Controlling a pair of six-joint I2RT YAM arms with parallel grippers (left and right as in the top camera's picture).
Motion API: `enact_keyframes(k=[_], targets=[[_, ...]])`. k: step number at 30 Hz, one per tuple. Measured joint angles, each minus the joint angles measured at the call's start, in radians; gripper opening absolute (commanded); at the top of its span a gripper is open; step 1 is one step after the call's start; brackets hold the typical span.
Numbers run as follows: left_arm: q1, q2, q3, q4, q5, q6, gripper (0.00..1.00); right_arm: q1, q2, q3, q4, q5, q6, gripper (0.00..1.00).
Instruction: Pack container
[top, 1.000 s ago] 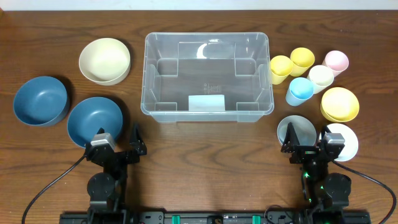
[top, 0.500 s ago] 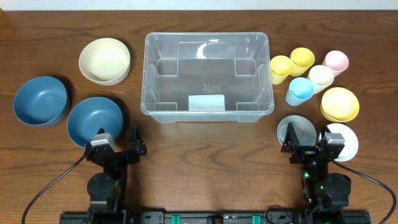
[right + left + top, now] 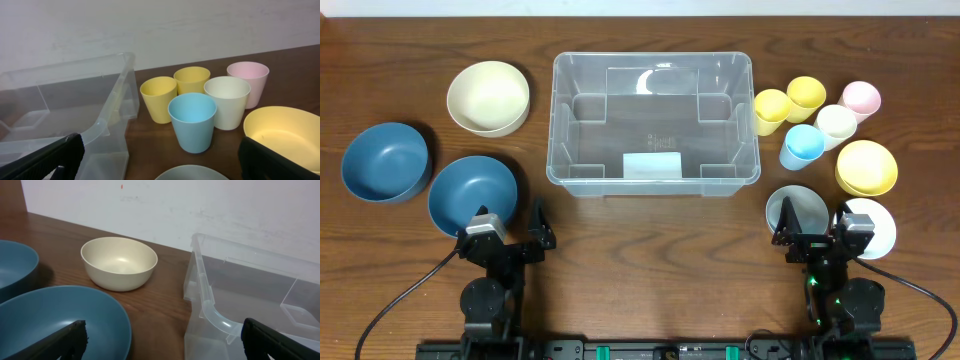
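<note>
The clear container (image 3: 653, 70) stands empty at the table's middle back, with a whitish label patch on its front wall. It also shows in the left wrist view (image 3: 220, 322) and the right wrist view (image 3: 107, 125). My left gripper (image 3: 508, 232) is open and empty at the front left, just in front of a blue bowl (image 3: 472, 192). My right gripper (image 3: 820, 232) is open and empty at the front right, over the near edge of a grey plate (image 3: 797, 208).
A second blue bowl (image 3: 385, 160) and a cream bowl (image 3: 488, 96) lie at the left. At the right stand two yellow cups (image 3: 772, 108), a blue cup (image 3: 802, 145), a cream cup (image 3: 836, 124), a pink cup (image 3: 861, 98), a yellow bowl (image 3: 866, 166) and a white plate (image 3: 880, 225).
</note>
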Motion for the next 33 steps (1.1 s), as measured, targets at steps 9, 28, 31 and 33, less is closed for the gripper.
enact_keyframes(k=[9, 28, 31, 33], targets=[[0.000, 0.000, 0.000, 0.000, 0.000, 0.000, 0.98, 0.000, 0.000, 0.000, 0.002, 0.027, 0.000, 0.99], [0.000, 0.000, 0.000, 0.000, 0.000, 0.000, 0.98, 0.000, 0.010, 0.047, -0.083, 0.050, 0.022, 0.99], [0.000, 0.000, 0.000, 0.000, 0.000, 0.000, 0.98, 0.000, 0.067, 0.151, -0.160, 0.080, 0.020, 0.99], [0.000, 0.000, 0.000, 0.000, 0.000, 0.000, 0.98, 0.000, 0.134, 0.259, -0.209, 0.100, 0.013, 0.99]])
